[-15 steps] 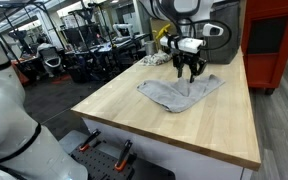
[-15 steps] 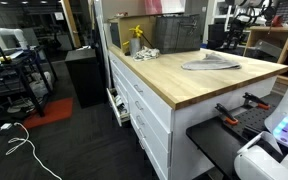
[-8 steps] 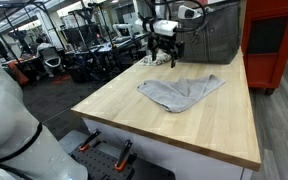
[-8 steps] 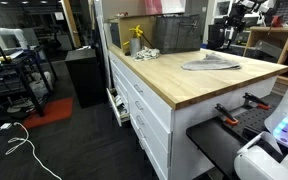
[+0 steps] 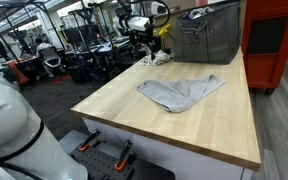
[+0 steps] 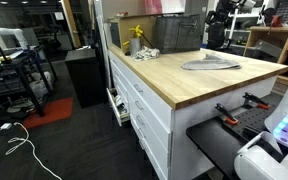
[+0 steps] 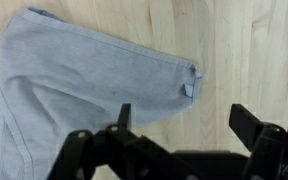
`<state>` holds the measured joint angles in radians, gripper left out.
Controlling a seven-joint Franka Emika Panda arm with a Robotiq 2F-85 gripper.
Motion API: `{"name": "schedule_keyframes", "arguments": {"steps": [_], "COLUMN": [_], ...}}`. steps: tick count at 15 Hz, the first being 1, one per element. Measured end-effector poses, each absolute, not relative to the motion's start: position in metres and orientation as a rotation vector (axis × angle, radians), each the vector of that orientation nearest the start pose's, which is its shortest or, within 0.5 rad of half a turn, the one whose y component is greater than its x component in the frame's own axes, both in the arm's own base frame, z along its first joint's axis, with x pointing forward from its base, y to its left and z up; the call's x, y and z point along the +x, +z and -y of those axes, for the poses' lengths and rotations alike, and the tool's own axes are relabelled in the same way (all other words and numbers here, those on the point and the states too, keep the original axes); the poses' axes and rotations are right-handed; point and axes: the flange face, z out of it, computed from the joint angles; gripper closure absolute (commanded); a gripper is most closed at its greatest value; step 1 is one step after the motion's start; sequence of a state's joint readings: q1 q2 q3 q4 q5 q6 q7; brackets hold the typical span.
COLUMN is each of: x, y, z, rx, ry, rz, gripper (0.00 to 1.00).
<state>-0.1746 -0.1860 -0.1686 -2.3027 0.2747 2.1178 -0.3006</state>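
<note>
Gripper [image 7: 184,125]: jaws wide apart, empty. It no longer is low over the grey cloth [image 5: 179,92] as it was a second ago and hangs high, above the wooden table (cloth lies spread mid-table, released).
</note>
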Motion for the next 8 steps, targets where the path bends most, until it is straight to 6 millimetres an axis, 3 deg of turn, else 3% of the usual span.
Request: {"name": "schedule_keyframes", "arguments": {"steps": [3,8], "x": [0.467,0.466], "y": [0.421,0.419], "z": [0.130,0.132], "rx": [-2.879,-2.878], "ry": [-0.107,-0.106], "rz": [-0.274,-0.281], "gripper": [0.00,0.00]}}
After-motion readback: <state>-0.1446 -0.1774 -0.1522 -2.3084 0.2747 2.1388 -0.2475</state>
